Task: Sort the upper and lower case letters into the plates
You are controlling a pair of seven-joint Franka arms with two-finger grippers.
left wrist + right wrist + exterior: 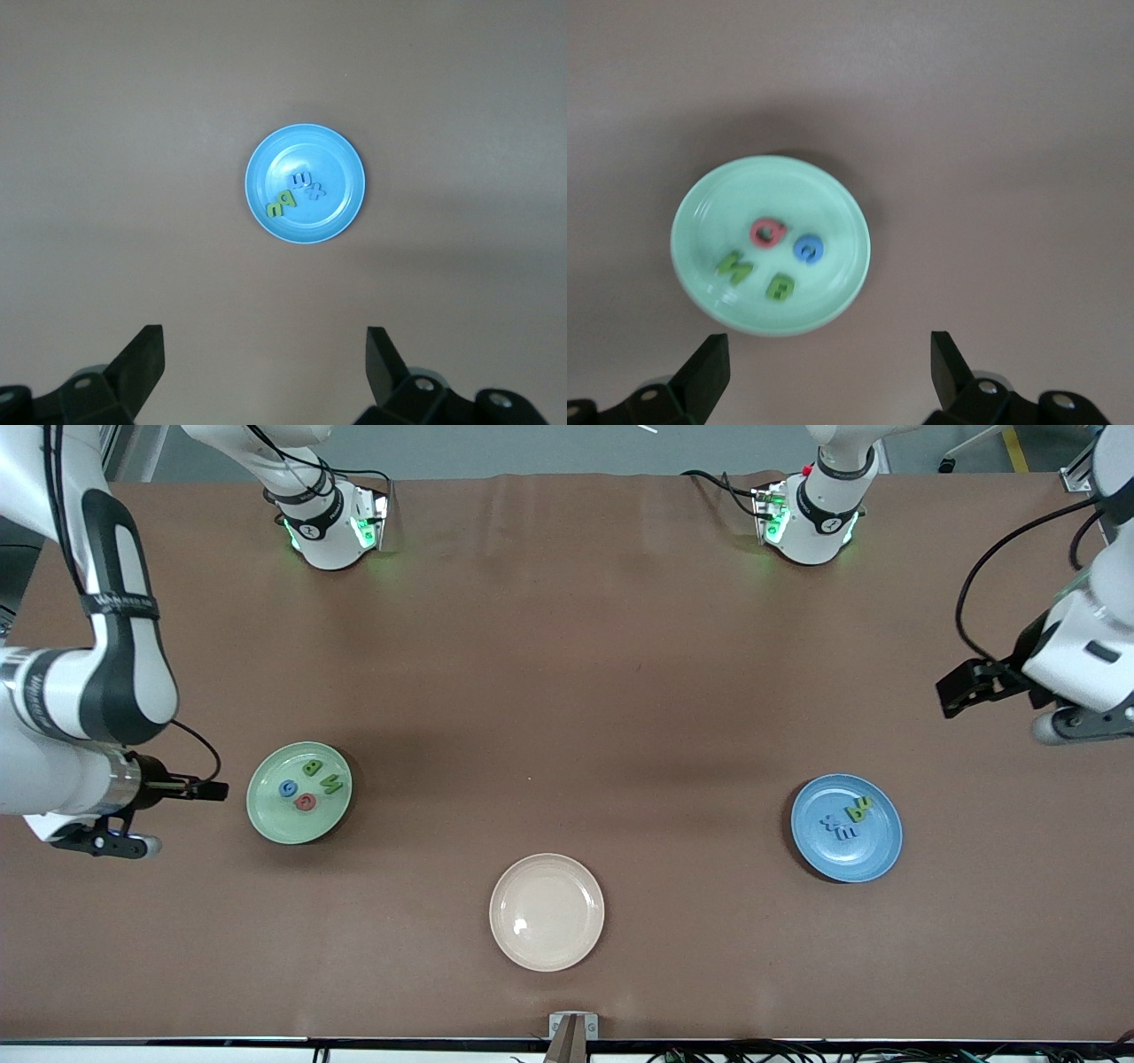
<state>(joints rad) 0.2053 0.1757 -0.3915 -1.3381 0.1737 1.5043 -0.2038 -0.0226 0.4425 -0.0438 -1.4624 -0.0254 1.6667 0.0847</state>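
In the pale green plate (266, 815), light stiff letters (307, 786) need edge pinches; both pincers, left pincer (966, 688) and right pincer (199, 787), hang spread, empty.

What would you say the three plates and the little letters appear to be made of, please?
Pale green plate, blue plate and beige plate: probably glossy plastic or melamine, given the soft highlights. Letters: likely matte foam or soft plastic, being thick, flat and without shine.

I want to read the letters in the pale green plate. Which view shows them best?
The right wrist view: it looks straight down on the green plate, with the red letter, blue letter and two green letters large. The front view shows them tiny. The left wrist view shows only the blue plate.
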